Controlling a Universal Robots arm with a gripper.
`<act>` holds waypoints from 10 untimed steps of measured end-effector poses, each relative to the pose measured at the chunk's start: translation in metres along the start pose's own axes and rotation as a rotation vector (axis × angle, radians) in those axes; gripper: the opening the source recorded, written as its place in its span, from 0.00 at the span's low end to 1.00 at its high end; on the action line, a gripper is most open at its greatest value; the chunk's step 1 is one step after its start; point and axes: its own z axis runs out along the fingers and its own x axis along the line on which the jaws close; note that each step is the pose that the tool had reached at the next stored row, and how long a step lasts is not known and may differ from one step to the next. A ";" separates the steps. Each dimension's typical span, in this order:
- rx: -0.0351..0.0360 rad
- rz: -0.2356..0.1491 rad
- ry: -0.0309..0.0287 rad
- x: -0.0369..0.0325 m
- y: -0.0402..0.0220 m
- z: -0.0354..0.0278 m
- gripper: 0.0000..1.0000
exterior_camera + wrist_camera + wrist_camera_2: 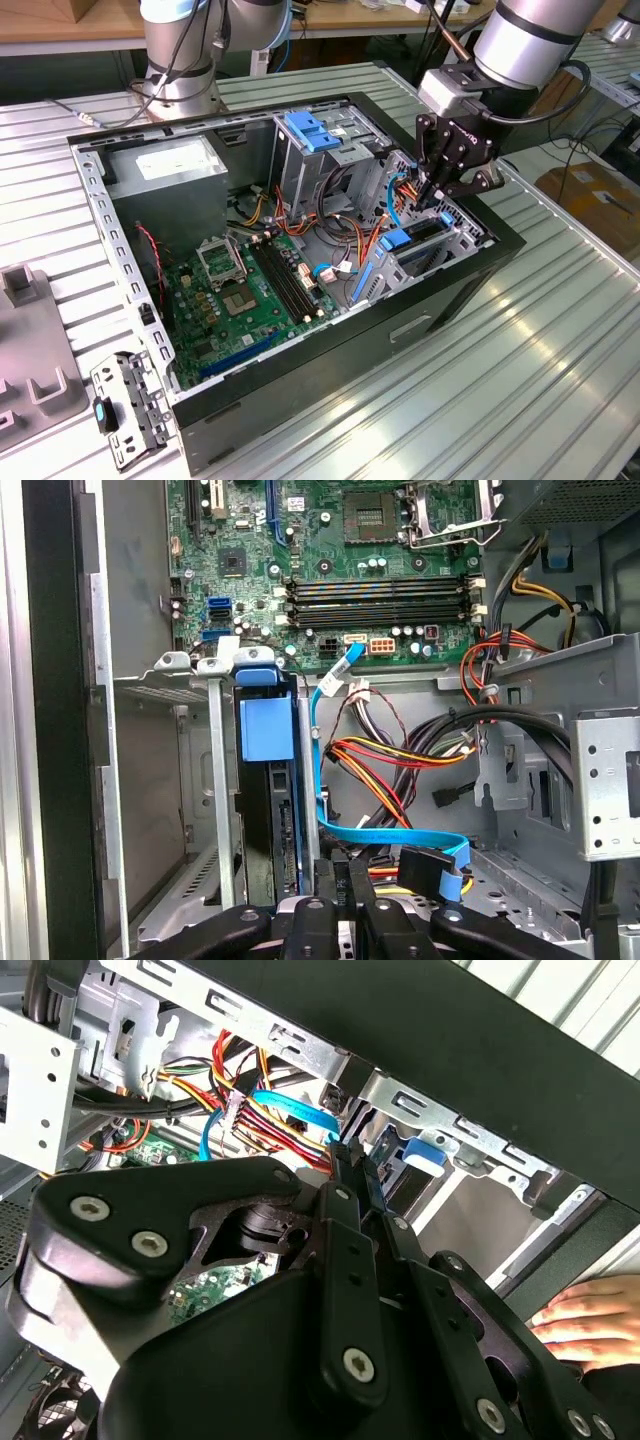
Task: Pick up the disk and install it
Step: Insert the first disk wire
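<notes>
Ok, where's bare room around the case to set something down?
Bare ribbed table lies on the exterior view's right of the case. Inside is crowded: cables fill the gap between the motherboard and the bay holding the disk, where the hand hangs.

We see an open computer case (470, 285) lying on its side on the ribbed metal table (560, 340). Inside it the green motherboard (250, 300) lies flat, and a grey power supply box (165, 170) with a white label sits in one corner. Red, yellow and orange cables (385, 760) bunch near a light blue ribbon cable (400, 835). A small perforated bracket (125, 405) lies on the table just beside the case, near grey moulded holders (40, 385).
</notes>
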 end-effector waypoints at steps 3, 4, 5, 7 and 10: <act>0.0000 0.000 0.0000 0.0000 0.0000 0.0000 0.16; 0.0000 0.000 0.0000 0.0000 0.0000 0.0000 0.16; 0.0000 0.000 0.0001 0.0000 0.0000 0.0000 0.16; 0.0000 0.000 0.0000 0.0000 0.0000 -0.0001 0.16; 0.0000 0.000 0.0002 -0.0001 0.0001 -0.0043 0.16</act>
